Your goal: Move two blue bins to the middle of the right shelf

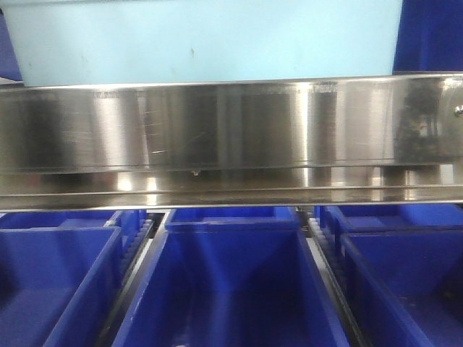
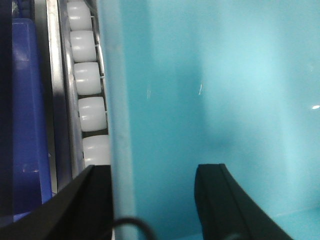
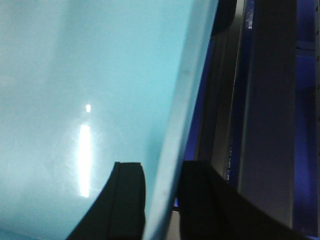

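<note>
I'm looking at a pale turquoise plastic bin (image 1: 210,40) filling the upper part of the front view. It is smooth and glossy, with a few small scuffs on its face. It is sitting broadside to the camera, its long axis running left to right, just above and behind a brushed steel shelf rail (image 1: 231,137) that is crossing the whole frame. Below the rail, dark blue plastic bins (image 1: 231,282) are lining up side by side in their lanes. In the left wrist view the bin's side wall is running top to bottom. The left gripper (image 2: 152,170) is straddling that wall, one black finger outside and one inside. I cannot tell whether it is pinching, since the inner finger is showing apart from the rim. White plastic rollers (image 2: 87,80) are standing in a column at the upper left of that frame. In the right wrist view the right gripper (image 3: 161,165) is clamping the opposite wall, both fingers touching the rim, which is leaning slightly rightward up the frame.
</note>
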Robot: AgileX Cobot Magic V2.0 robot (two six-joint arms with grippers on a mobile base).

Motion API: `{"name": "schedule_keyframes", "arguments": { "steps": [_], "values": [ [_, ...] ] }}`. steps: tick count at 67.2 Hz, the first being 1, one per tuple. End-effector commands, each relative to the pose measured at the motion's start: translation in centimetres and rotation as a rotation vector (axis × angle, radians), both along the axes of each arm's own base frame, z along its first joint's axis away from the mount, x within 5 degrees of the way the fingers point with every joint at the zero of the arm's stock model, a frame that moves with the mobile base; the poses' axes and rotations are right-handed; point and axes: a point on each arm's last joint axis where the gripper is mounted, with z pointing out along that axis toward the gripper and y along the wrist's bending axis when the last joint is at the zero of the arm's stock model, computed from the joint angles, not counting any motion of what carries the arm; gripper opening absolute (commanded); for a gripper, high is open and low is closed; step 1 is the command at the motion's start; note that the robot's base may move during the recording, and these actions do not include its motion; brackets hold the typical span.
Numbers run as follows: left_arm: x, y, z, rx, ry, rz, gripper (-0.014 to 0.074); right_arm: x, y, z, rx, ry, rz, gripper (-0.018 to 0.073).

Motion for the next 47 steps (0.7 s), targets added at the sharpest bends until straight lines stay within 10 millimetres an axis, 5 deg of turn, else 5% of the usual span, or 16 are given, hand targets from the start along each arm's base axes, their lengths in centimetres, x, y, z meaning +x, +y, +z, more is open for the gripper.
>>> {"name": "schedule_keyframes", "arguments": {
  "steps": [1,31,47],
  "values": [
    [-1.5,0.7,2.4,-0.018,-0.088,-0.014,-0.0111,-0.4,-1.0,1.7,-0.01,-0.096,-0.022,-0.0158],
    [-6.3,2.7,13.3,-0.165,-0.452,-0.004,-0.0111,-4.3,-2.8,14.0,0.146,-0.468,-0.034,-0.0158],
    [-7.4,3.2,15.3,-0.209,-0.556,0.007,-0.0111,-5.0,-3.1,15.5,0.152,-0.508,-0.035,-0.0158]
  ]
}}
